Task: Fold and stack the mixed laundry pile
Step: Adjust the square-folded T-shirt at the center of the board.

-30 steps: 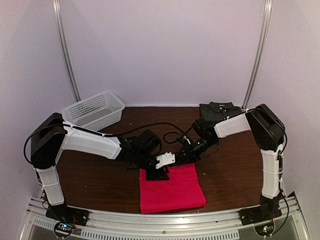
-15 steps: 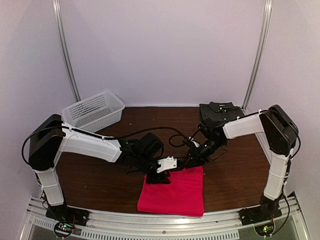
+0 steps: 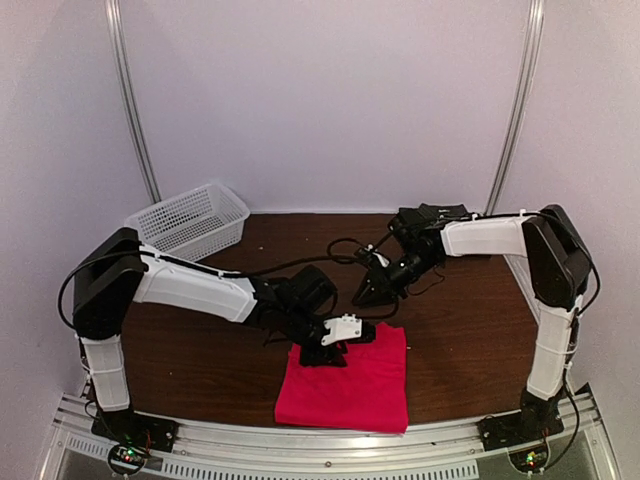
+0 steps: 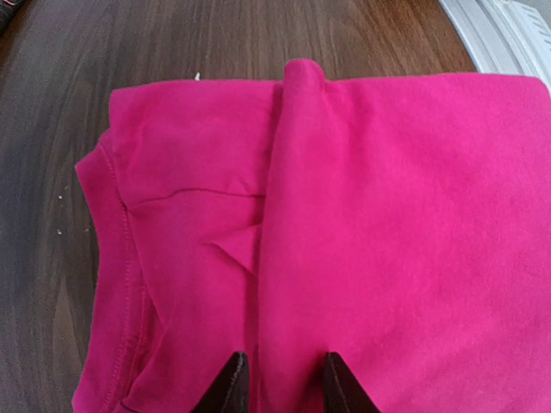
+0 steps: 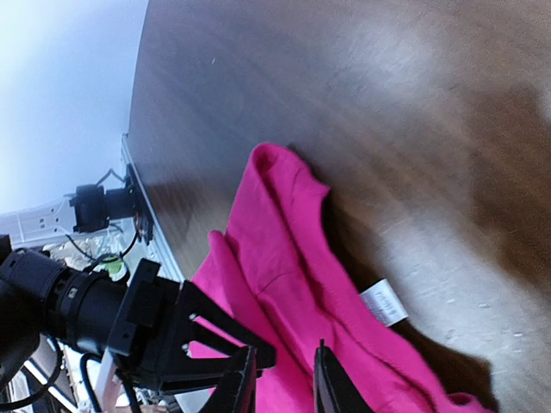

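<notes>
Right gripper off the red-pink shirt, left gripper on its far edge

In the top view the folded red-pink T-shirt (image 3: 345, 385) lies at lower centre of the brown surface (image 3: 200, 340). The left gripper (image 3: 332, 350) is down on its upper edge, and the left wrist view shows the fingers nearly together with a raised ridge of the cloth pinched between them. A second ago the right gripper (image 3: 368, 292) sat at that same edge. It has since pulled back toward the top of the view and hangs clear of the cloth, slightly parted and holding nothing. The dark pinstriped shirt (image 3: 435, 218) lies folded at upper right and the white basket (image 3: 190, 222) at upper left, both as before.
</notes>
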